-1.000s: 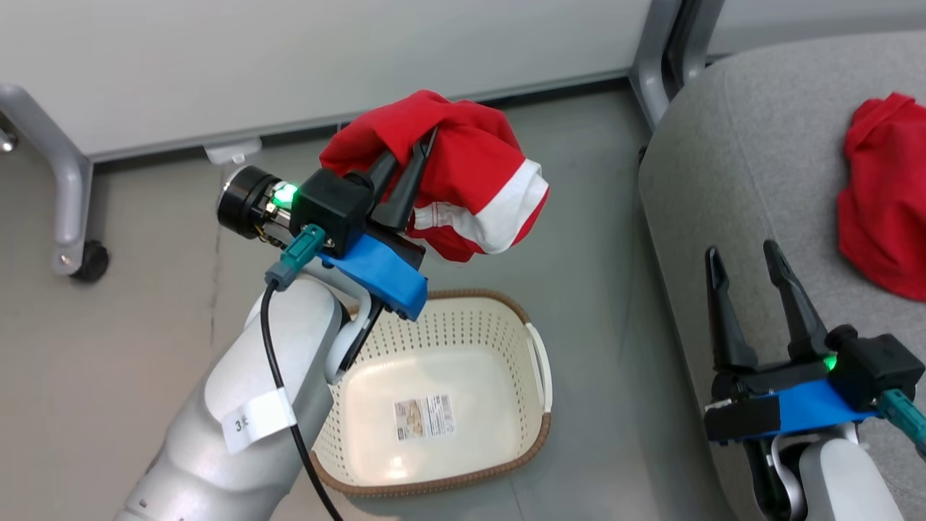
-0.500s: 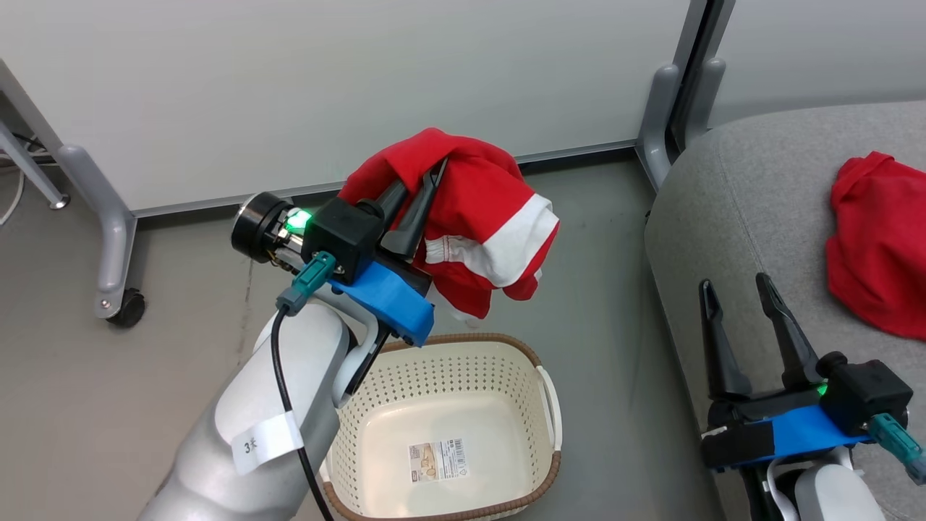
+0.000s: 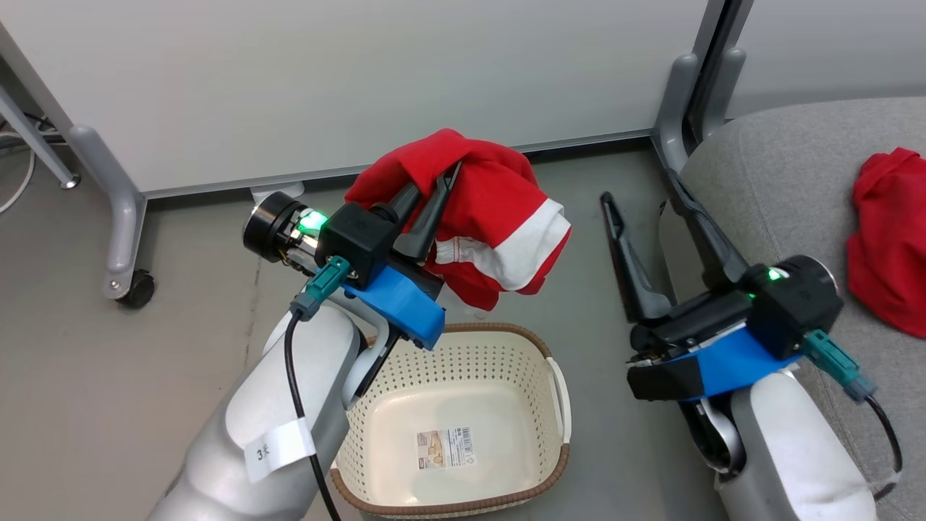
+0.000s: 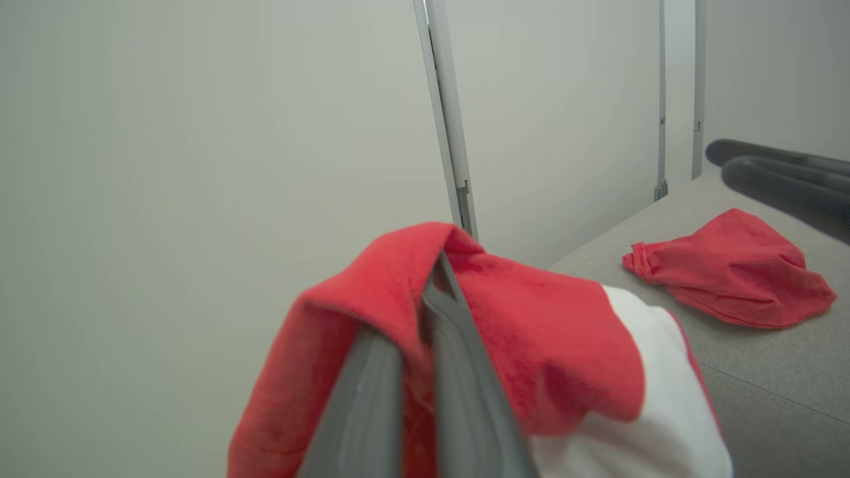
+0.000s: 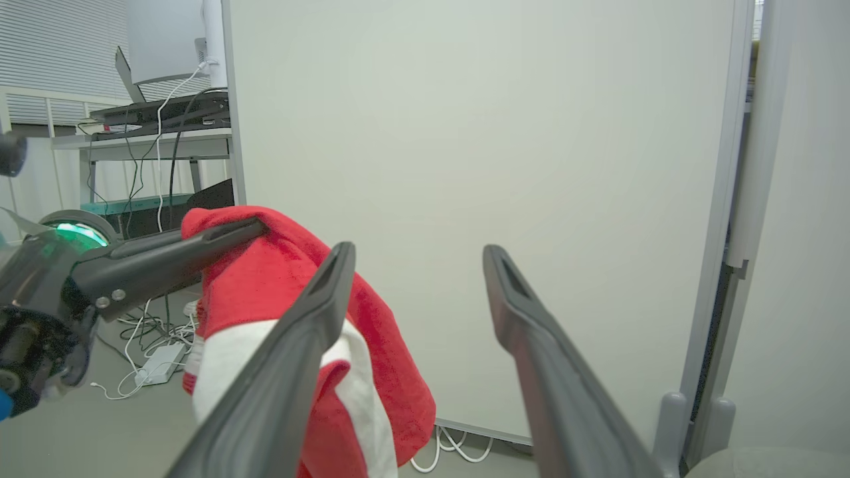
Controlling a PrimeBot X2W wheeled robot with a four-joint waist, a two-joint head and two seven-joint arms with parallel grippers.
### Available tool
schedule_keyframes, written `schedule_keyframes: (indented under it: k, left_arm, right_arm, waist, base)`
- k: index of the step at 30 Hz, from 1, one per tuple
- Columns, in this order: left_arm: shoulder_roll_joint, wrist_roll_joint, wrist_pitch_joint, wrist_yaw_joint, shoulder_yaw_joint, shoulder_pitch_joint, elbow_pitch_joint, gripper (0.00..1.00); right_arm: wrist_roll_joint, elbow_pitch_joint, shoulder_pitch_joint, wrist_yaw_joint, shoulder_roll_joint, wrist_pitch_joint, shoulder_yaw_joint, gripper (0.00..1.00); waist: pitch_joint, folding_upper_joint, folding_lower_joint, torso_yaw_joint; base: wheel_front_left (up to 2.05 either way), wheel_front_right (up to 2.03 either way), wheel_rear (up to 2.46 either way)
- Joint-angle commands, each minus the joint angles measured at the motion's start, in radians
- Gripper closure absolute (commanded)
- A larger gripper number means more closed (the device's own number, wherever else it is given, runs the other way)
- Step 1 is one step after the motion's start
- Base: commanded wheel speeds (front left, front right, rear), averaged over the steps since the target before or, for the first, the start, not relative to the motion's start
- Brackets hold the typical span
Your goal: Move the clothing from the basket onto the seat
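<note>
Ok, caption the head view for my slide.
Left tool shut on the red-and-white garment, aloft near the laundry basket; right tool open by the grey seat, where a plain red garment lies.

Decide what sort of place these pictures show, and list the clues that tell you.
Probably an office or lab test bay rather than a home: pale partition panels on grey metal legs, one with a castor, a metal-framed desk carrying electronics and trailing cables, and a smooth grey floor.
</note>
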Motion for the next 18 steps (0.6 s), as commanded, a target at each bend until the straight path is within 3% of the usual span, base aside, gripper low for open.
schedule_keyframes:
  k: [1,7,18]
  left_arm:
    - [-0.003,0.006,-0.005,-0.005,0.002,-0.016,-0.005,1.0]
    - [-0.015,0.018,-0.005,-0.007,-0.005,-0.026,-0.012,1.0]
    - [-0.034,0.034,-0.005,-0.01,-0.029,-0.04,-0.038,1.0]
  right_arm:
    - [0.004,0.01,-0.037,0.0,-0.006,0.0,0.03,0.0]
    - [-0.003,0.08,-0.142,0.0,-0.008,0.0,0.128,0.0]
    - [0.019,0.309,-0.254,0.0,-0.022,0.0,0.218,0.0]
  waist:
    - [0.009,-0.0001,0.0,0.007]
    - [0.03,-0.0001,0.0,0.024]
    - [0.057,-0.0001,0.0,0.054]
  base:
    - [0.0,0.0,0.0]
    - [0.0,0.0,0.0]
    - [0.0,0.0,0.0]
